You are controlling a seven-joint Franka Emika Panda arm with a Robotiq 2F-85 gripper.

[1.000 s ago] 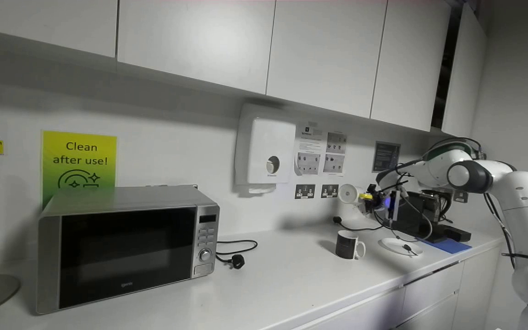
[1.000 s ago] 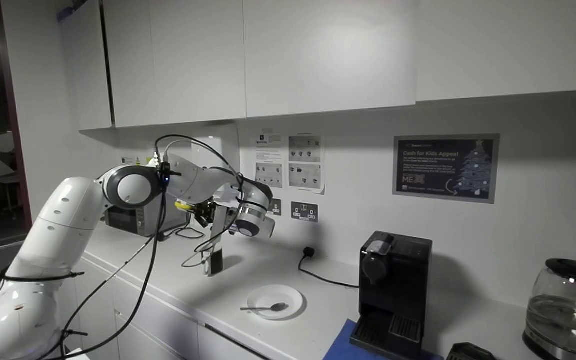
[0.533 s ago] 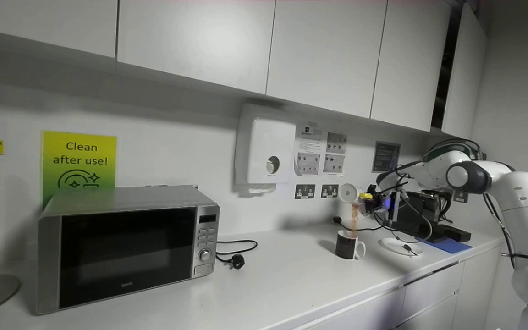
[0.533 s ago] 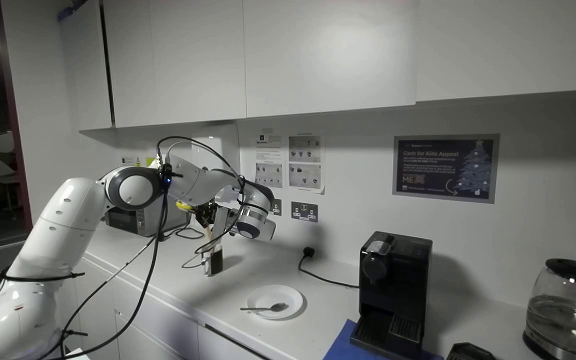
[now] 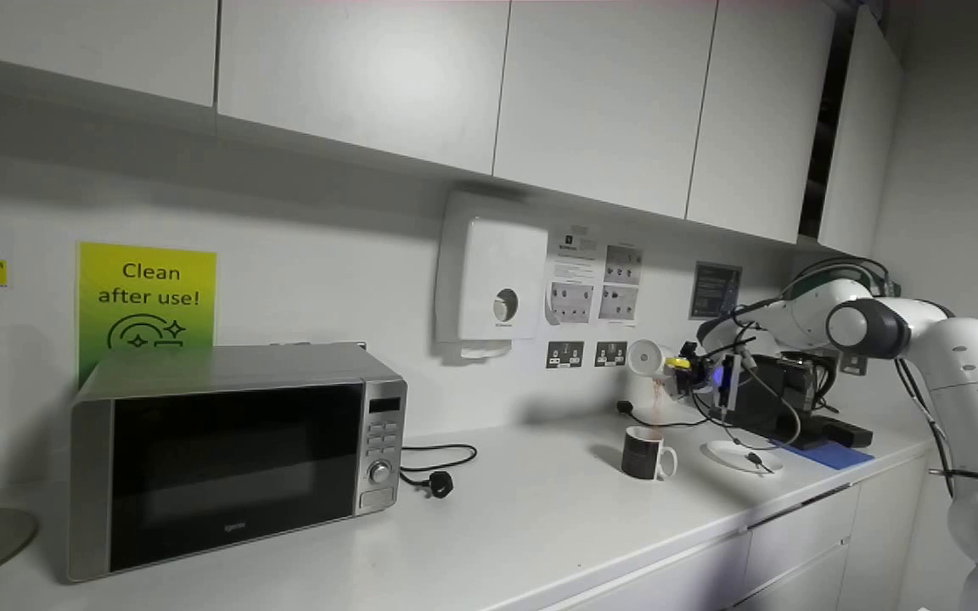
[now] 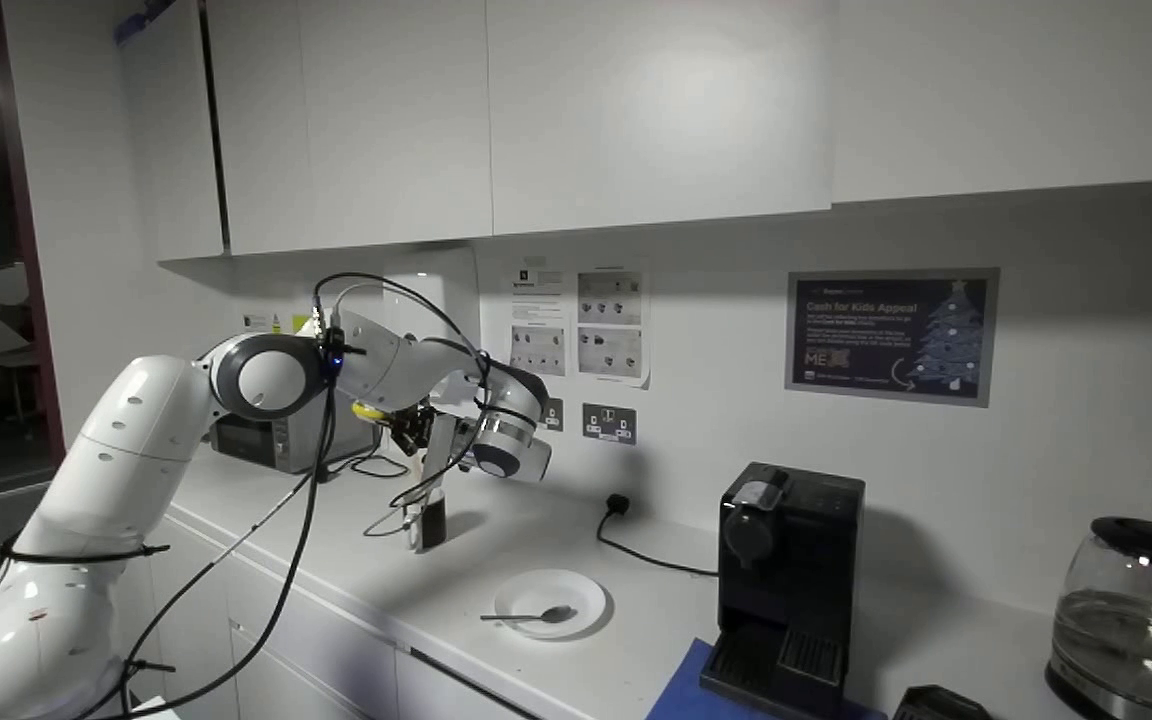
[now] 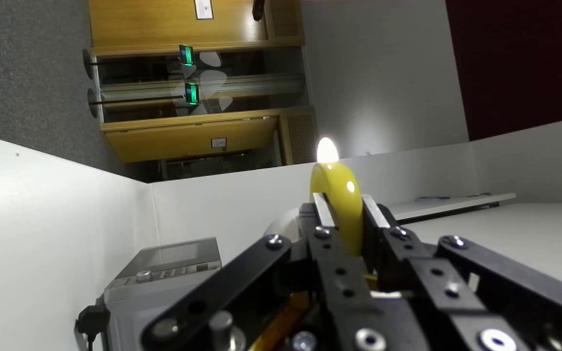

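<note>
My gripper (image 7: 349, 210) is shut on a yellow handle (image 7: 340, 195), pinched between the two fingers in the wrist view. The handle belongs to a white cup (image 5: 645, 358), tipped on its side above the counter; part of the cup (image 7: 283, 225) shows behind the left finger. From the cup a thin, faint reddish-brown stream (image 5: 657, 397) falls toward an upright dark mug (image 5: 641, 458) with a white handle, standing below. The arm and cables partly cover this mug (image 6: 433, 522) in an exterior view. What lies inside the mug is hidden.
A white plate (image 6: 521, 588) with a spoon (image 6: 556, 614) lies near the counter's front edge. Around it stand a black coffee machine (image 6: 786, 590) on a blue mat (image 6: 681, 685), a glass kettle (image 6: 1126, 620) and a microwave (image 5: 234, 467). Wall cupboards (image 5: 599, 110) hang overhead.
A second ago nothing fell from the cup. Half a second ago a thick reddish-brown stream ran into the mug; now it is much thinner. Arm and cup have barely moved.
</note>
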